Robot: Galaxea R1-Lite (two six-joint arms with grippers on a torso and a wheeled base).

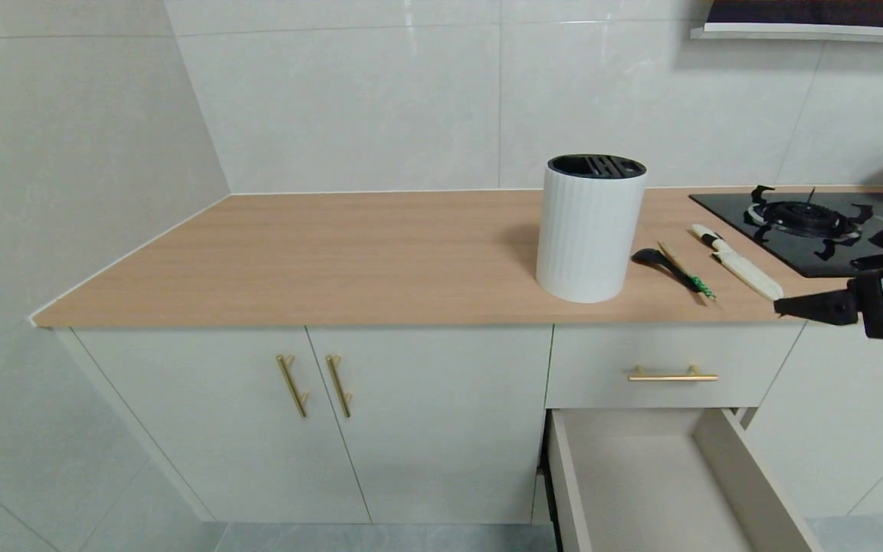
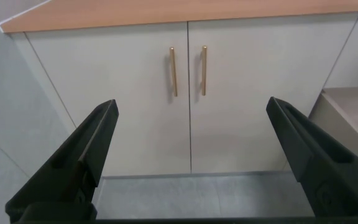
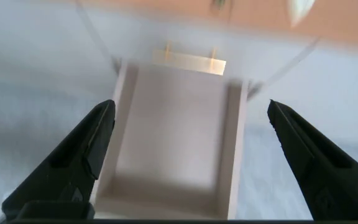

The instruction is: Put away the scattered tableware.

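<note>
**Tableware loose on the surface**

We see the left end effector point(image 2: 191, 106) spread wide before the cupboard doors point(image 2: 135, 112). On the surface point(image 1: 334, 253) stands a white holder point(image 1: 589, 230). Just beside it lie a black spoon point(image 1: 648, 257), chopsticks point(image 1: 683, 268) and a knife point(image 1: 740, 264). The right end effector point(image 3: 191, 106) gapes wide, facing the open drawer point(image 3: 176, 137).

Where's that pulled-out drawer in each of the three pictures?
Head view: open drawer, low on the right, under the shut drawer.
Left wrist view: its corner, beside the double doors.
Right wrist view: the drawer's inside, beneath the shut drawer's gold handle.
Shared landmark: the wooden countertop.
</note>
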